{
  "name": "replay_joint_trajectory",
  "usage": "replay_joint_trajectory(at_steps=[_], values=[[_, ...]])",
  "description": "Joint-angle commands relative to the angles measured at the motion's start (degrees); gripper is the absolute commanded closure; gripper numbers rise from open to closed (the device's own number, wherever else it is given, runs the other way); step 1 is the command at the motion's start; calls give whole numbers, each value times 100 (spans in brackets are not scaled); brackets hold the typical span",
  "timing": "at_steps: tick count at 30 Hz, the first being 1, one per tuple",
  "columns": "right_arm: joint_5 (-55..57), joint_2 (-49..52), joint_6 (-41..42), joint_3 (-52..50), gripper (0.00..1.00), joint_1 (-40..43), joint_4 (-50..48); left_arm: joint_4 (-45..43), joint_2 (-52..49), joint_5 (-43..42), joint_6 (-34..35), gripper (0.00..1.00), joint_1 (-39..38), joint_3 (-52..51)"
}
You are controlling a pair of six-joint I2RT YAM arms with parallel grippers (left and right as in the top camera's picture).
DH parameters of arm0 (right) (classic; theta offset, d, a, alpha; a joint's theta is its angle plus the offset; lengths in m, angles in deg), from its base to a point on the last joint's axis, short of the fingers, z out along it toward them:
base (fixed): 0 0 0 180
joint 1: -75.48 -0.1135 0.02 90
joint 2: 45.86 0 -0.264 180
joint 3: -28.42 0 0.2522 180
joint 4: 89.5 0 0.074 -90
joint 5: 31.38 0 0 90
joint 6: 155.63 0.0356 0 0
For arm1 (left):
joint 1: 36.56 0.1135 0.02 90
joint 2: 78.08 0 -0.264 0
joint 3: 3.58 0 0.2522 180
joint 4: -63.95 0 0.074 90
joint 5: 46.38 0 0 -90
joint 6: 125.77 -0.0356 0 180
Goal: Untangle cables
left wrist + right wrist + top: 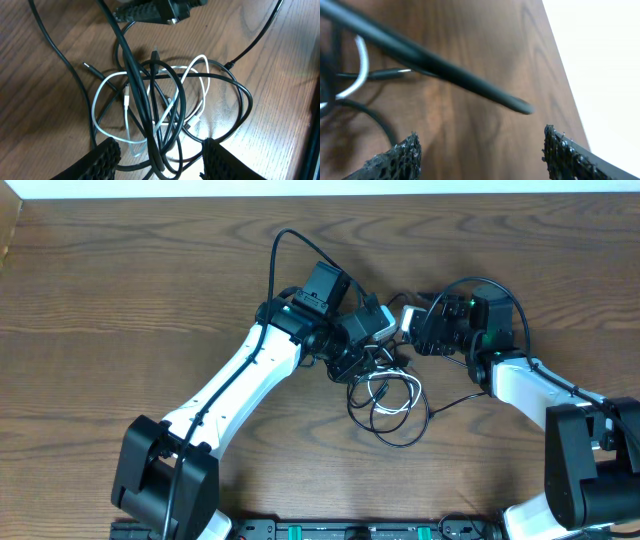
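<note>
The cables lie in one tangle on the wooden table. The black cables loop over and through the white cable. From overhead the white cable shows in small loops inside a black cable. My left gripper hangs part open well above the pile, with black strands running between its fingers but not clamped. My right gripper is wide open with only bare wood between its pads. A blurred black cable end crosses above it. Overhead, both grippers meet at the tangle's upper edge: left gripper, right gripper.
The right gripper's body shows at the top of the left wrist view, close over the pile. A thicker black arm wire arcs above the left arm. The table's far edge meets a white strip.
</note>
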Motion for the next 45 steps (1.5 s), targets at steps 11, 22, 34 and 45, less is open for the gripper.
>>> replay_joint_trajectory(at_steps=[11, 22, 34, 45], values=[[-1744, 24, -826, 9, 29, -57, 686, -9, -66, 52, -96, 46, 11, 9], [-1740, 26, -1443, 9, 71, -225, 1003, -199, -66, 50, -48, 46, 11, 9], [-1526, -168, -885, 11, 99, -7, 752, -199, -66, 50, 164, 46, 7, 9], [-1381, -2457, 2190, 39, 99, 970, 811, -269, -66, 17, 188, 46, 7, 9]])
